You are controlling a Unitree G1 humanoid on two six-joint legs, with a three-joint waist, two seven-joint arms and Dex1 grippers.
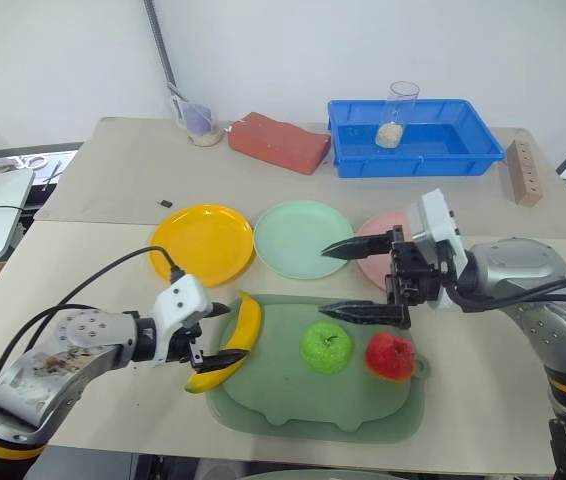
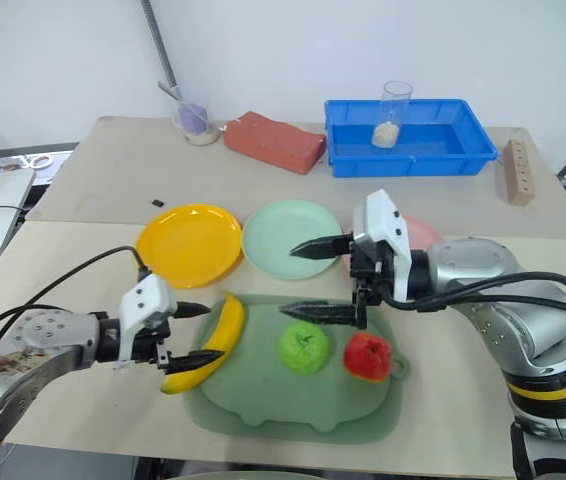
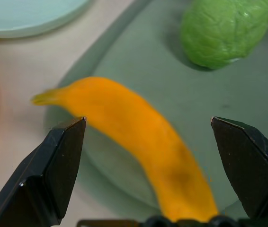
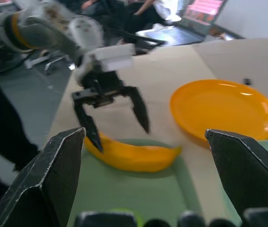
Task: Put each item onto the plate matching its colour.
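Observation:
The yellow banana [image 1: 239, 338] lies on the left rim of the dull-green tray [image 1: 313, 412]. My left gripper [image 1: 225, 333] is open with one finger on each side of the banana [image 3: 138, 142]. The green apple [image 1: 325, 348] and the red apple [image 1: 390, 356] sit in the tray. My right gripper [image 1: 325, 280] hangs open and empty above the tray's far edge, pointing left. Behind the tray lie the yellow plate [image 1: 201, 243], the mint green plate [image 1: 298, 232] and the pink plate [image 1: 375, 232], the pink one partly hidden by the right gripper. The right wrist view shows the left gripper [image 4: 109, 106] over the banana [image 4: 134, 157].
At the back of the table stand a blue bin [image 1: 448, 140] holding a glass cup of grains [image 1: 396, 115], a red block [image 1: 278, 141], a small clear cup [image 1: 198, 122] and a wooden block [image 1: 523, 172]. The tray reaches close to the table's front edge.

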